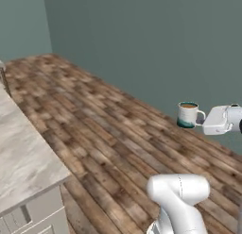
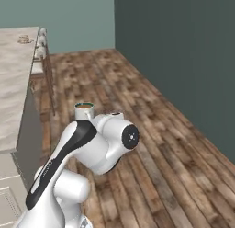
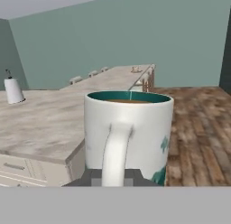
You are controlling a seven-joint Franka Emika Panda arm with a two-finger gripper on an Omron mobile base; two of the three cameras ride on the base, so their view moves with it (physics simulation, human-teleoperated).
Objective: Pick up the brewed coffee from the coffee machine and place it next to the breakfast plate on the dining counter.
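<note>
My gripper (image 1: pixel 202 120) is shut on the handle of the brewed coffee (image 1: pixel 187 114), a white mug with a teal base and brown liquid, held upright in the air over the wooden floor. In the hand view the mug (image 3: pixel 128 133) is close up, handle toward the camera, with the dark fingertips (image 3: pixel 92 179) beside the handle. In the right base view its rim (image 2: pixel 84 107) peeks out behind my arm. The dining counter (image 2: pixel 13 84) runs along the left. A small brown-topped thing far down it, likely the breakfast plate (image 2: pixel 24 39), is too small to make out. The coffee machine is out of view.
Stools (image 2: pixel 41 43) line the counter's far side by the floor. A white upright object (image 3: pixel 13 90) stands on the counter (image 3: pixel 49 121) at the left of the hand view. Drawer fronts (image 1: pixel 33 219) sit under the near counter end. Teal walls bound the open floor (image 1: pixel 108 129).
</note>
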